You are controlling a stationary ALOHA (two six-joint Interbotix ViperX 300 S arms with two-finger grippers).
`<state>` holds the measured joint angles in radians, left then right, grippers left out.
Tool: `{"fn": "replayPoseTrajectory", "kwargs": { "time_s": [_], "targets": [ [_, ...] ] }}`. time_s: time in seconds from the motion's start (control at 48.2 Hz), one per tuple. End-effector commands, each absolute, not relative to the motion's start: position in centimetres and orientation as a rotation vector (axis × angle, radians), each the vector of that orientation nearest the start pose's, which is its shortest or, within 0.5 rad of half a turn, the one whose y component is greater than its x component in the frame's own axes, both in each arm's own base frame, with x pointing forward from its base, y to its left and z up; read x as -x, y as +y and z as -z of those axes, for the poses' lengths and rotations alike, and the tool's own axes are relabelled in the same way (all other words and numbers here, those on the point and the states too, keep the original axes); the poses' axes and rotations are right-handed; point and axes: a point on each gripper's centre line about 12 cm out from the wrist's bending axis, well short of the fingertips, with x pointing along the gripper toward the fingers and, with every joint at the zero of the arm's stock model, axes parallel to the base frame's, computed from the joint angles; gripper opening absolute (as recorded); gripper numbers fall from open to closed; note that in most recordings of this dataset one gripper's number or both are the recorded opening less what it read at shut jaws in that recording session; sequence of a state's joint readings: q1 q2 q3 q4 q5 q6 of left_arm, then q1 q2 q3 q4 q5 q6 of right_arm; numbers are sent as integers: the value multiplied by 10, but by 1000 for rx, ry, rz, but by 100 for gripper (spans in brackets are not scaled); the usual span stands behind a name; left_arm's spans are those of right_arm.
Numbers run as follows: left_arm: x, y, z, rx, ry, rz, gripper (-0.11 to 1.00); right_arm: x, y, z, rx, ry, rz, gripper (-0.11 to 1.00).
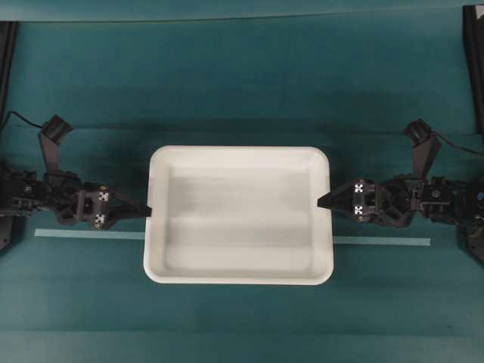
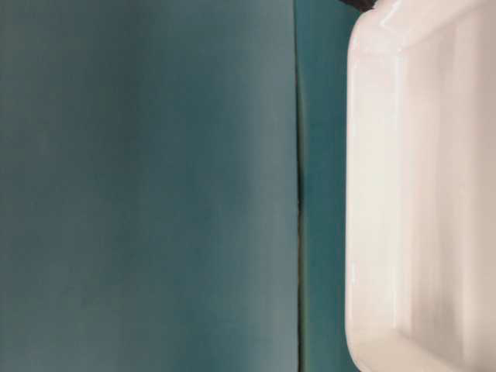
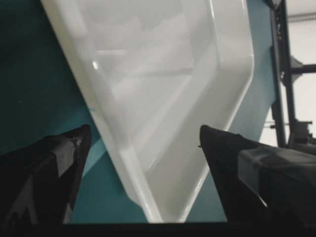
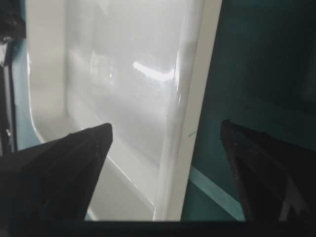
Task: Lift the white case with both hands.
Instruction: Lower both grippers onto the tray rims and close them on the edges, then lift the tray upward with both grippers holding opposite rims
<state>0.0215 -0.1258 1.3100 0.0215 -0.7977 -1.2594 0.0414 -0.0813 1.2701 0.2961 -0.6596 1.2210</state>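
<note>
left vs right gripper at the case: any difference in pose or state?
The left gripper meets the white case at its left rim, slightly lower in the overhead view; the right gripper meets the opposite rim, slightly higher. Each points inward, mirrored. Shared: both are open, fingers straddling the rim, not closed on it.

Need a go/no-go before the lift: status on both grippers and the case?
Left gripper open, straddling left rim. Right gripper open, straddling right rim. White case flat on table, not clamped. Tape strip runs beneath; no obstruction.
</note>
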Motion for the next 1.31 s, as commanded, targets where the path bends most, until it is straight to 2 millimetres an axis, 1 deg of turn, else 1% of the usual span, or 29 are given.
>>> {"fn": "replayPoseTrajectory", "kwargs": {
  "time_s": [0.0,0.228,0.477,0.809,0.934,1.017,1.079,1.141,1.162,1.245,1.266,1.286],
  "targets": [
    [-251,2,-107,1232,338,-240,95,-250,-10,-88,-1351,352,507,93],
    [-250,2,-106,1232,343,-244,93,-252,-9,-89,-1352,351,502,93],
    [-251,7,-106,1234,331,-260,93,-255,-9,-88,-1351,357,505,93],
    [-251,7,-101,1233,351,-275,93,-259,-9,-87,-1353,354,504,92],
    [-250,6,-100,1231,363,-281,92,-260,-7,-87,-1358,358,501,89],
    [-251,6,-98,1229,377,-290,89,-260,-7,-87,-1367,363,505,79],
    [-251,6,-97,1227,391,-298,81,-259,-6,-86,-1372,375,514,67],
    [-252,6,-95,1226,408,-313,68,-258,-5,-83,-1378,401,532,50],
    [-253,6,-95,1225,414,-317,63,-257,-5,-82,-1378,410,539,42],
    [-255,6,-93,1221,430,-328,39,-256,-5,-80,-1384,427,552,19],
    [-255,7,-93,1222,430,-330,31,-256,-5,-80,-1384,429,553,14],
    [-256,7,-94,1222,429,-331,26,-257,-4,-80,-1387,428,552,11]
  ]
}}
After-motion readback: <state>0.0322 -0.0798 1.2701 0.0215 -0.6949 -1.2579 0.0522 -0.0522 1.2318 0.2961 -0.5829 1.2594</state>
